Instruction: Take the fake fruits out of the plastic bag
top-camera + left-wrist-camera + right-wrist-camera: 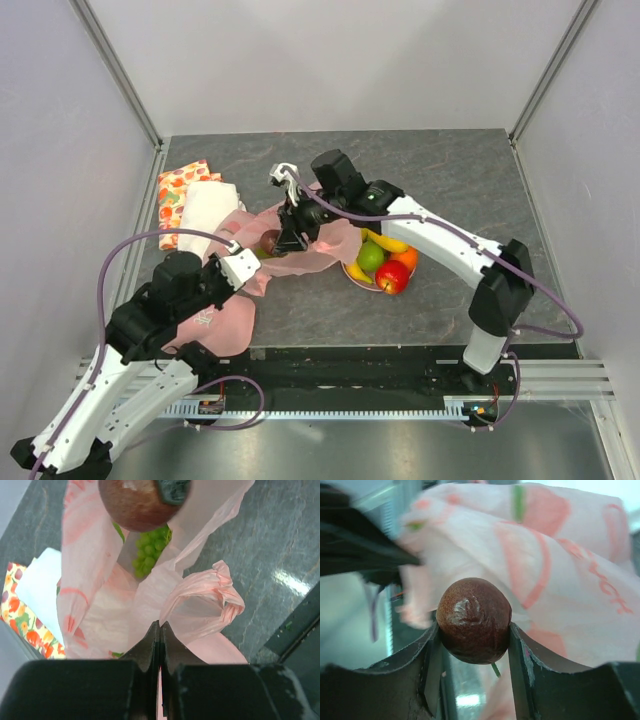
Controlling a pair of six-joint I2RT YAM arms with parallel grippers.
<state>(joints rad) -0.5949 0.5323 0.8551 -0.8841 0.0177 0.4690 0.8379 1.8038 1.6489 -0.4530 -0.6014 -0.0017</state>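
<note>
The fake fruits are in three places. A small dark plum [137, 502] is clamped between the fingers of the right gripper [474, 635] just above the bag's mouth. A bunch of green grapes [150, 550] lies inside the plastic bag [335, 240]. A banana [385, 241], green apple [371, 257], orange [406, 258] and red apple [392, 277] are crowded on the pink plate [351, 276] just right of the bag.

The right jaws stand about half open, bearing on the plum's two sides. The left gripper [160, 630] is shut tight, and we judge it is pinching a fold of the bag's film near a handle loop.

We see three risks:

- **The plum:** it is round and glossy and held only at two small contacts, so a quick swing could squirt it out.
- **The bag:** its film hangs right behind the plum and could catch on a finger and be dragged along. If the left pinch slips on that thin plastic, the mouth would slump over the grapes.
- **The plate:** it is already full, so a plum set on it may roll onto the table [450, 180].
</note>
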